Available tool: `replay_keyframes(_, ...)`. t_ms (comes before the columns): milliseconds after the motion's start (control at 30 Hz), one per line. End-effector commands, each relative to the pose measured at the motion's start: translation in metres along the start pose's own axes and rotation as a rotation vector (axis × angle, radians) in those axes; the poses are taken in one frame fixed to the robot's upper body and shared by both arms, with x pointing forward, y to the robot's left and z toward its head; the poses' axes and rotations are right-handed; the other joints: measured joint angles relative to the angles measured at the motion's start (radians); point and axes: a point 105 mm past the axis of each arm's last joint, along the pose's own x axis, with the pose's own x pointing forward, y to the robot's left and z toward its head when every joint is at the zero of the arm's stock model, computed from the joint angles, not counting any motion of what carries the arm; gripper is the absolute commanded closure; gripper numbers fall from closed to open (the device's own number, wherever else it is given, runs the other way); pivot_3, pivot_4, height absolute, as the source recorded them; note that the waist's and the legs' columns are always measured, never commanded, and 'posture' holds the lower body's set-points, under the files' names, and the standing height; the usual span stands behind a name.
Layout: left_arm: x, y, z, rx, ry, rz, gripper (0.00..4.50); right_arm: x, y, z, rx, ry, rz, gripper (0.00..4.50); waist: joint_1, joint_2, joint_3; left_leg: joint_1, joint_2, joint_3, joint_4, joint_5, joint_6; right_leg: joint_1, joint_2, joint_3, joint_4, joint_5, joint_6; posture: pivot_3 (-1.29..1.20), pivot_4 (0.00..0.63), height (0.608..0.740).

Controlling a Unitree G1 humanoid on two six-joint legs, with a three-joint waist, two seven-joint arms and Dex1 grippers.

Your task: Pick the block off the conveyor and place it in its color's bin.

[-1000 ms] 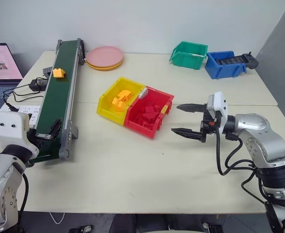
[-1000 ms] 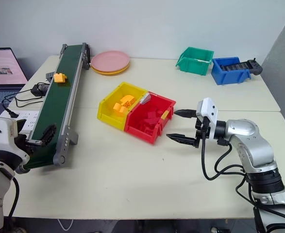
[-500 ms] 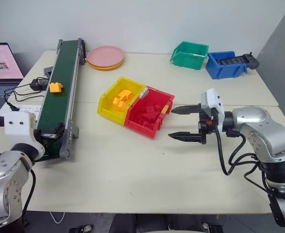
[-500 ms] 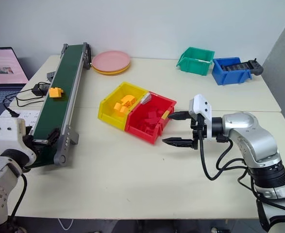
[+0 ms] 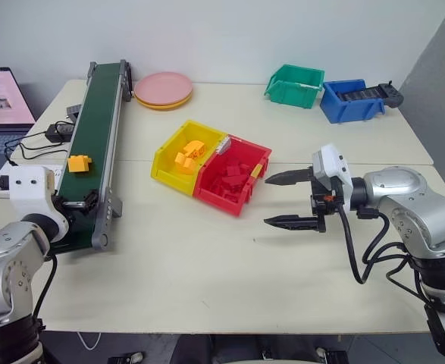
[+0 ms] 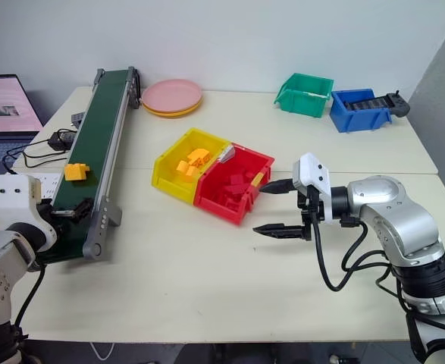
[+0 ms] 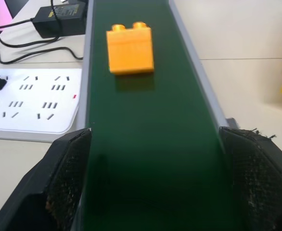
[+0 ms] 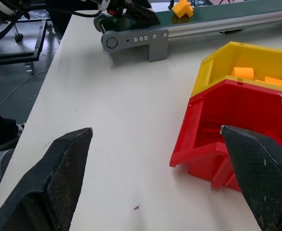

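Note:
The yellow-orange block (image 5: 79, 162) lies studs-up on the dark green conveyor (image 5: 101, 114), in the near half of the belt. My left gripper (image 7: 154, 132) stands open at the belt's near end, one finger on each side of it, with the block (image 7: 129, 48) a short way ahead of it. The yellow bin (image 5: 169, 163), holding several yellow pieces, sits mid-table joined to a red one. My right gripper (image 5: 284, 199) hovers open and empty just right of the red bin, pointing left.
The red bin (image 5: 218, 199) holds several red bricks. Pink plates (image 5: 163, 89) sit at the back beside the conveyor's far end. A green bin (image 5: 294, 83) and a blue bin (image 5: 351, 102) stand back right. A laptop (image 5: 2, 98), power strip and cables (image 5: 40, 152) lie left of the belt.
The block has ridden down the belt toward its near end. My left gripper has come forward and down to the belt's end. My right gripper has drifted slightly toward the red bin.

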Motion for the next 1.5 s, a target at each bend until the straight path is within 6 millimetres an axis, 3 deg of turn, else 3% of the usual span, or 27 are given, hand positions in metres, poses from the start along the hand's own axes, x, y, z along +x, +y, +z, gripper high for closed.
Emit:
replay_keyframes(33,-0.003,0.004,0.01,0.009,-0.03,0.006,0.1,-0.004,0.003,0.008,-0.044,-0.011,-0.005,0.0,0.0,0.0,0.0,0.0,0.0,0.0,0.0,0.0,0.0,0.0,0.0,0.0,0.0,0.0,0.0,0.0,0.15,0.74)
replay_keyframes(167,0.001,0.006,0.007,0.002,-0.017,0.014,0.1,-0.005,0.003,0.009,-0.048,-0.009,-0.007,0.0,0.0,0.0,0.0,0.0,0.0,0.0,0.0,0.0,0.0,0.0,-0.001,-0.001,0.0,0.0,0.0,0.0,0.15,0.74)
replay_keyframes(200,0.002,0.006,0.006,0.002,-0.013,0.013,0.45,-0.005,0.003,0.009,-0.05,-0.009,-0.007,0.0,0.0,0.0,0.0,0.0,-0.001,0.0,0.0,0.0,0.0,0.0,-0.001,-0.001,0.0,0.0,0.0,0.0,0.15,0.74)
replay_keyframes(267,0.002,0.005,0.005,0.001,-0.01,0.01,0.62,-0.006,0.003,0.009,-0.051,-0.009,-0.006,0.0,0.0,0.0,0.0,0.0,-0.001,0.0,0.0,0.0,0.0,0.0,-0.001,-0.001,0.0,0.0,0.0,0.0,0.15,0.74)
replay_keyframes(633,-0.013,-0.01,-0.003,0.019,0.001,0.015,2.87,-0.008,0.0,0.013,-0.07,-0.012,0.001,0.0,0.0,0.0,0.0,0.0,-0.001,0.0,-0.001,0.0,0.0,0.0,-0.002,-0.001,0.0,0.0,0.0,0.0,0.15,0.74)
replay_keyframes(733,-0.023,-0.016,-0.006,0.027,-0.005,0.035,2.97,-0.006,-0.002,0.015,-0.077,-0.022,0.005,0.0,0.001,0.0,0.0,0.0,-0.001,0.0,-0.001,0.0,0.0,0.0,-0.002,-0.001,0.0,0.0,0.0,0.0,0.15,0.74)
replay_keyframes(833,-0.028,-0.017,0.012,0.054,-0.069,0.052,2.97,-0.006,-0.002,0.016,-0.083,-0.029,0.012,0.0,0.005,0.0,0.0,0.0,-0.001,0.0,-0.001,0.0,0.0,0.0,-0.002,-0.002,0.0,0.0,0.0,0.0,0.15,0.74)
replay_keyframes(1033,-0.025,-0.063,0.061,0.162,-0.194,-0.17,2.97,-0.011,-0.003,0.024,-0.107,-0.031,0.016,0.0,0.015,-0.001,0.0,-0.001,-0.001,-0.001,-0.001,0.0,0.0,0.0,-0.002,-0.002,-0.001,0.0,0.0,0.0,0.15,0.74)
replay_keyframes(1167,-0.017,-0.093,0.081,0.226,-0.233,-0.309,2.97,-0.018,-0.002,0.032,-0.107,-0.047,-0.01,0.0,0.021,-0.001,0.0,-0.001,-0.002,0.0,-0.001,0.0,0.0,0.0,-0.003,-0.002,-0.002,0.0,0.0,0.0,0.15,0.74)
replay_keyframes(1400,0.034,-0.158,0.098,0.299,-0.259,-0.516,2.97,-0.031,-0.003,0.047,-0.117,-0.086,-0.144,0.0,0.027,-0.001,0.0,-0.001,-0.002,0.0,-0.001,0.0,-0.001,0.0,-0.002,-0.003,-0.001,0.0,0.0,0.0,0.15,0.74)
replay_keyframes(1500,0.053,-0.173,0.101,0.305,-0.258,-0.556,2.97,-0.032,-0.005,0.051,-0.107,-0.093,-0.202,0.0,0.027,-0.001,0.0,-0.002,-0.002,0.001,0.0,0.0,-0.001,0.0,-0.002,-0.002,-0.001,0.0,0.0,0.0,0.15,0.74)
